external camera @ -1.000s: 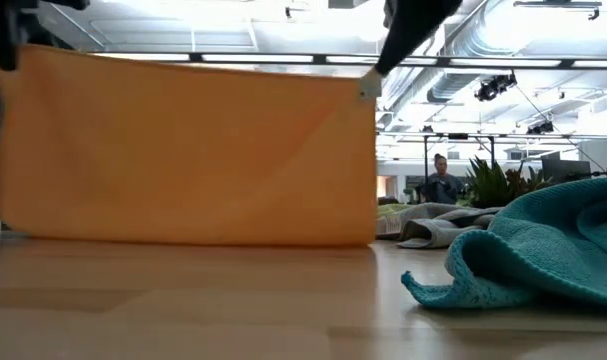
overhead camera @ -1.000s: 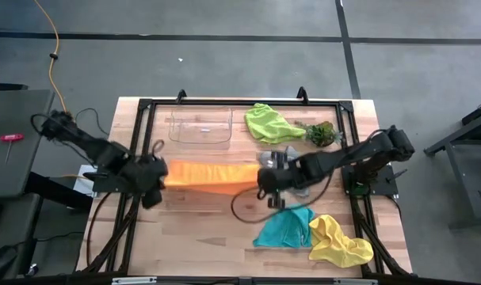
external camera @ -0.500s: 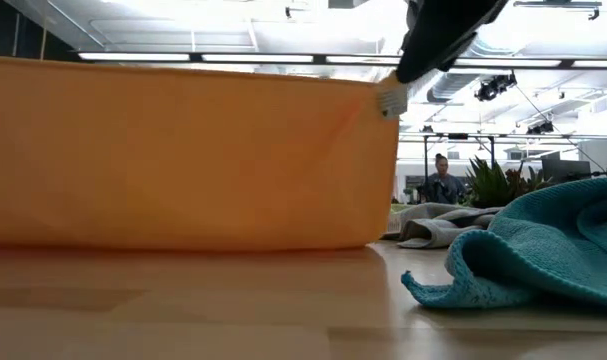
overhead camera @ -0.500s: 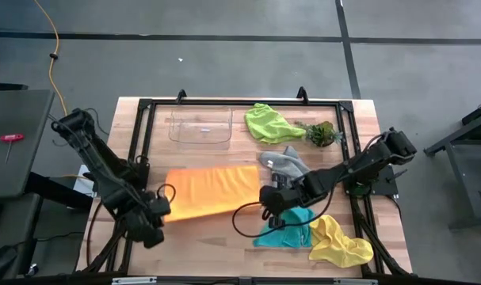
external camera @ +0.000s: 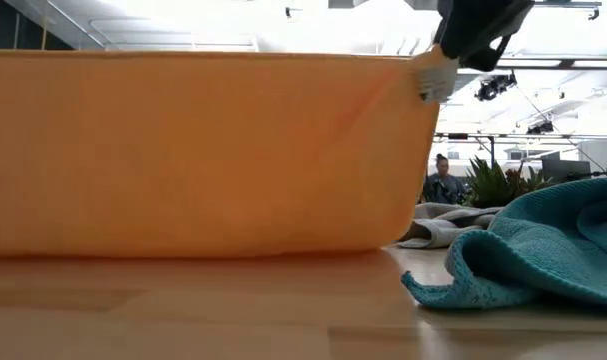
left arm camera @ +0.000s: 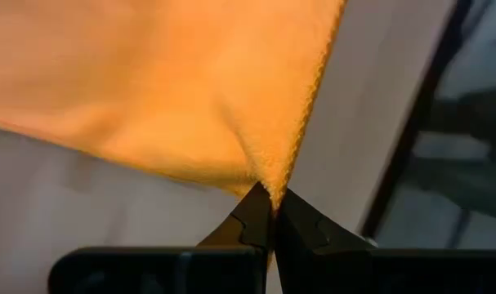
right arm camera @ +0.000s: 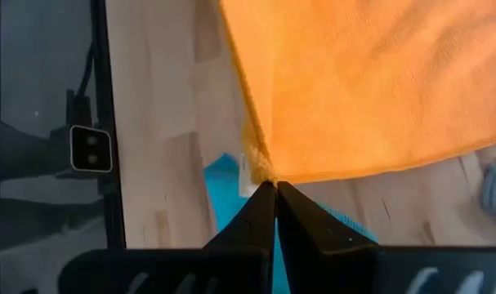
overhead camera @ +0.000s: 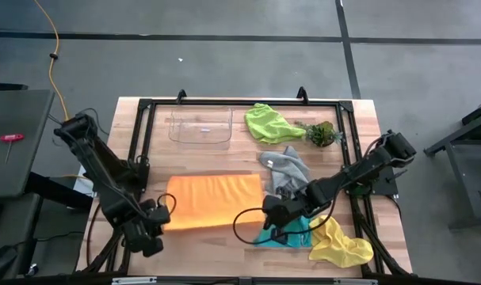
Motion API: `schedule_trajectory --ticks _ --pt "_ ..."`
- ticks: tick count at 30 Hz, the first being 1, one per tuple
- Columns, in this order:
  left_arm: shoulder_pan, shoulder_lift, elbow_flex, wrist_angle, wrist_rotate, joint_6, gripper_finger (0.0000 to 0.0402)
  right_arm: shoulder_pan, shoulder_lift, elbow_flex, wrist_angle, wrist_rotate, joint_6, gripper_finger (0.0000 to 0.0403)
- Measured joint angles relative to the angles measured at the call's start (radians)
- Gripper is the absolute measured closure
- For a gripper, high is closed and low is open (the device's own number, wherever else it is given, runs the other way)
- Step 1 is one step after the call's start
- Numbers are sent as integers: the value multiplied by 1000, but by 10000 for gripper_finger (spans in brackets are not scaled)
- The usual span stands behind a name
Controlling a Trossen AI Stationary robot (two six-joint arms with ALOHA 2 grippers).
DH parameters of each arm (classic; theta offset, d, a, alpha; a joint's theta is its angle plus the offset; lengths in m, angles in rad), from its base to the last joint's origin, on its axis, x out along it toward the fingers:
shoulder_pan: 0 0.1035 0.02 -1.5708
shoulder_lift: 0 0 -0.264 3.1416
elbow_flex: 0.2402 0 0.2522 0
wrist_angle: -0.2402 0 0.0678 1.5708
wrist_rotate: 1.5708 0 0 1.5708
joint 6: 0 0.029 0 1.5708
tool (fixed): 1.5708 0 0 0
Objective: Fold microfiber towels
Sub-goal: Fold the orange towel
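Jaws: left gripper [left arm camera: 270,214] and right gripper [right arm camera: 268,192] each pinched tight on a near corner of the orange towel [overhead camera: 215,199].
Towel: stretched between them, far edge on the table [overhead camera: 224,237].
Teal towel [overhead camera: 286,235]: under right gripper.
Risk: uneven pull slips a corner, skewing the fold.

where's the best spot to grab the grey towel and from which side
Judging by the high view, grip the grey towel at its far end near the lime green towel, coming straight down from above. That end lies bare on the table, while the near end runs under the right arm, close to the orange towel.
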State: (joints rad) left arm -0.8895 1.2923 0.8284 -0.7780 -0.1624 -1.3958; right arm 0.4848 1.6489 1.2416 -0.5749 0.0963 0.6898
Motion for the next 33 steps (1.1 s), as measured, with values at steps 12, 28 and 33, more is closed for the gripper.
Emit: schedule_trajectory --ticks 12,28,33 --pt "163 -186 -104 -237 -103 -6 401 -247 0 6 -104 13 -89 403" --pt "336 -218 -288 -150 -138 50 401 -374 129 5 -117 9 -166 403" --pt "370 -218 -288 -152 -141 122 401 -374 166 5 -111 19 -171 403"
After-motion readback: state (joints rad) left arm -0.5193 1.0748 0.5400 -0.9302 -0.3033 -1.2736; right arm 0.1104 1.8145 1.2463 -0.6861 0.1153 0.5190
